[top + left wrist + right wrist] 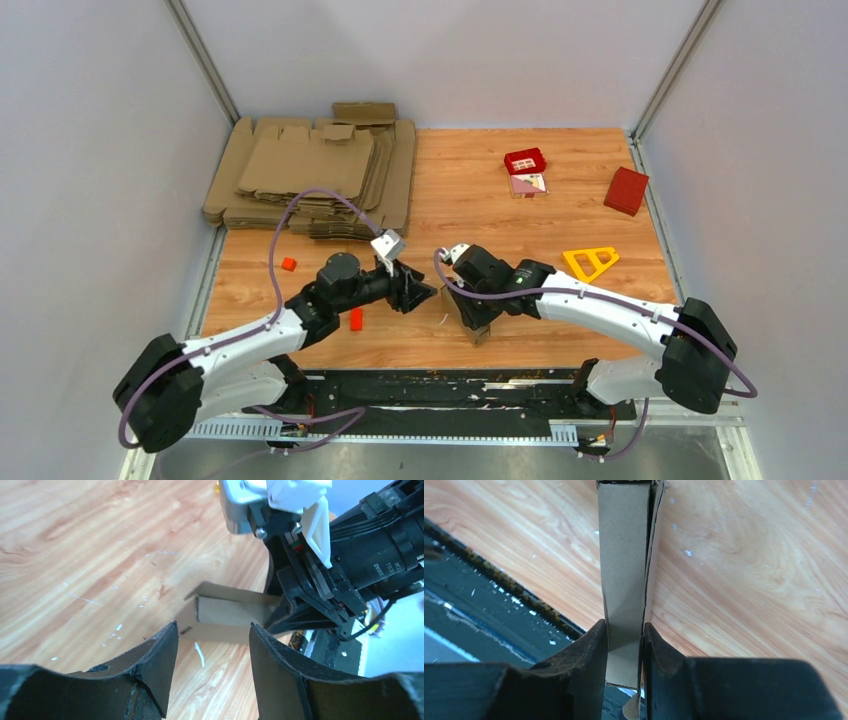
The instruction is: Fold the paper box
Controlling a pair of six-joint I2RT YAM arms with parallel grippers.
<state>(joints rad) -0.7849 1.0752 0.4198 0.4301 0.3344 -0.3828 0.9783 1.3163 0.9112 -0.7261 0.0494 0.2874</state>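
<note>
The paper box (477,327) is a small brown cardboard piece, folded into a narrow box shape, near the table's front edge. My right gripper (470,315) is shut on it; in the right wrist view the box (624,565) runs up from between the two black fingers (589,655). My left gripper (420,292) is open and empty, just left of the box. In the left wrist view the box (225,617) lies beyond the gap of my left gripper (212,630), with the right arm's wrist (320,565) over it.
A big pile of flat brown cardboard blanks (310,175) lies at the back left. A red box (626,190), a red tray (525,161) on a card, and a yellow triangle (590,262) are at the right. Small red blocks (288,264) (356,319) lie left.
</note>
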